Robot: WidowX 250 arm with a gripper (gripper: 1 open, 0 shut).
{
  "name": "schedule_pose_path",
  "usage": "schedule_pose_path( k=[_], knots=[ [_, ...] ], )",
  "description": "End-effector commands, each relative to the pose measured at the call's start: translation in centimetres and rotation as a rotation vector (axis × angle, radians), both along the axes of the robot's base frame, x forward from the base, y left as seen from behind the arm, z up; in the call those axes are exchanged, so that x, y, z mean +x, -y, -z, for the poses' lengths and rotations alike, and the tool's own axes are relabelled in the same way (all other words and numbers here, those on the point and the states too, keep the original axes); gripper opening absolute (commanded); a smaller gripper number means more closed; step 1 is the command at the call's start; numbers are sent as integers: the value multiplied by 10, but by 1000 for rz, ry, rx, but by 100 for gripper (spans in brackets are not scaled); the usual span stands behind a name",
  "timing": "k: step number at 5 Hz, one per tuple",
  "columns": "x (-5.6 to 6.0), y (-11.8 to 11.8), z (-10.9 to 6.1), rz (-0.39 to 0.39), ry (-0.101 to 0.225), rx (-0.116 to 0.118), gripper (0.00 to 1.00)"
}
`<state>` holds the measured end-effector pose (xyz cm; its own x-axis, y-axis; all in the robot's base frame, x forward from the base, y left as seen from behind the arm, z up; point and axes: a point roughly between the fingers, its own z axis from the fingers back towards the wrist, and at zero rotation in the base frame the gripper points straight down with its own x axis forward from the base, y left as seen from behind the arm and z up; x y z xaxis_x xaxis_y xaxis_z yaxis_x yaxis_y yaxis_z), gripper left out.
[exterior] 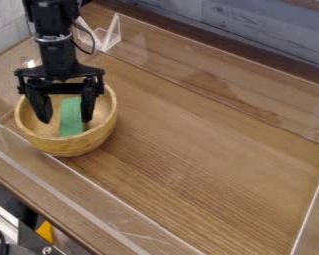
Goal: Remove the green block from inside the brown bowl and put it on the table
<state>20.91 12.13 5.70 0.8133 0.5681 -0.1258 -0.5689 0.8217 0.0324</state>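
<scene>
Clear acrylic walls, grey plank backdrop behind.

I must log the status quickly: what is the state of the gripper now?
Gripper: open, fingers down inside the round tan wooden bowl, either side of the flat bright green block; holding nothing.

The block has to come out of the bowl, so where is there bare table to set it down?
The table is bare to the right of the bowl, out to the clear walls. The only crowded spot is the bowl, where the open hand straddles the block.
</scene>
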Motion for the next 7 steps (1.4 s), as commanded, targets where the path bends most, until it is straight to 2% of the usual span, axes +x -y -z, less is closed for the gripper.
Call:
schedule_pose_path(
  k=[1,3,5,7],
  knots=[
    [2,-7,9,-4,28,25,100],
    [-1,-7,-15,4,32,43,100],
    [14,-9,0,-73,35,55,100],
    [15,-6,5,-116,45,70,100]
  ],
)
